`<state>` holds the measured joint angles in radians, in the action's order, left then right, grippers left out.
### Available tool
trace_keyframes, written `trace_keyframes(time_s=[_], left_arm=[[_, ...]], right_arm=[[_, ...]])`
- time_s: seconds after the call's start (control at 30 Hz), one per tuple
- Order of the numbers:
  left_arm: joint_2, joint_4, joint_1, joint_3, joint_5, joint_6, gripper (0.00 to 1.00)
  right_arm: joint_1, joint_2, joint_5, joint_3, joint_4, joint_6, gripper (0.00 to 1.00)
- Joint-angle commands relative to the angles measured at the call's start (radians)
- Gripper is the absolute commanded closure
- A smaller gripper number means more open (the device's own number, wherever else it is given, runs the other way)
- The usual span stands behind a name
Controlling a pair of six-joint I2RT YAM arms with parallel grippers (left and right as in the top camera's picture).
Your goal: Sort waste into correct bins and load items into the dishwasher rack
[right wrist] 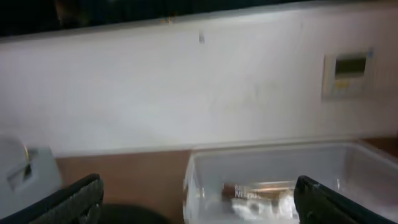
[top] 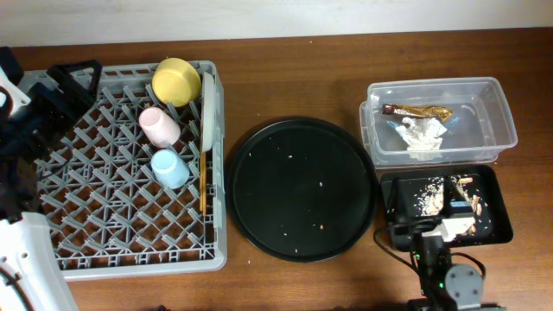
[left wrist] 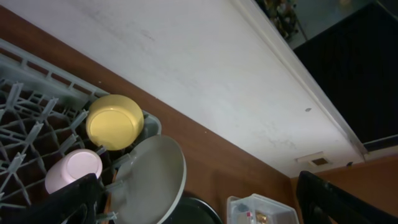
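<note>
The grey dishwasher rack (top: 112, 216) stands at the left. It holds the yellow bowl (top: 176, 80), pink cup (top: 159, 126), blue cup (top: 170, 168), the pale plate (top: 208, 112) on edge and the chopsticks (top: 203, 186). The clear tub (top: 492, 86) holds the foil wrapper (top: 416, 111) and white napkin (top: 422, 134). The shallow black tray (top: 501, 207) holds food scraps (top: 427, 197). My left gripper (top: 69, 86) is open and empty over the rack's far left corner. My right gripper (top: 429, 235) is open and empty at the black tray's near edge, facing the tub (right wrist: 273, 180).
A large round black tray (top: 302, 188) with a few crumbs lies between the rack and the bins. The left wrist view shows the bowl (left wrist: 114, 121), pink cup (left wrist: 73, 171) and plate (left wrist: 152, 180). A white wall runs behind the table.
</note>
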<state>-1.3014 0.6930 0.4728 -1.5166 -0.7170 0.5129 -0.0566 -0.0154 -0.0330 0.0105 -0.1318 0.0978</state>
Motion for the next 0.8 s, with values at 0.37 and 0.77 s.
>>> trace_keyframes(time_s=[0.37,0.77], left_arm=[[0.0,-0.002,0.002,-0.004,0.004,-0.021,0.01],[0.013,0.002,-0.061,-0.003,0.008,-0.021,0.01]], right_arm=[[0.006,0.011,0.002,-0.005,0.212,0.015,0.01],[0.006,0.011,0.002,-0.005,0.212,0.015,0.01]])
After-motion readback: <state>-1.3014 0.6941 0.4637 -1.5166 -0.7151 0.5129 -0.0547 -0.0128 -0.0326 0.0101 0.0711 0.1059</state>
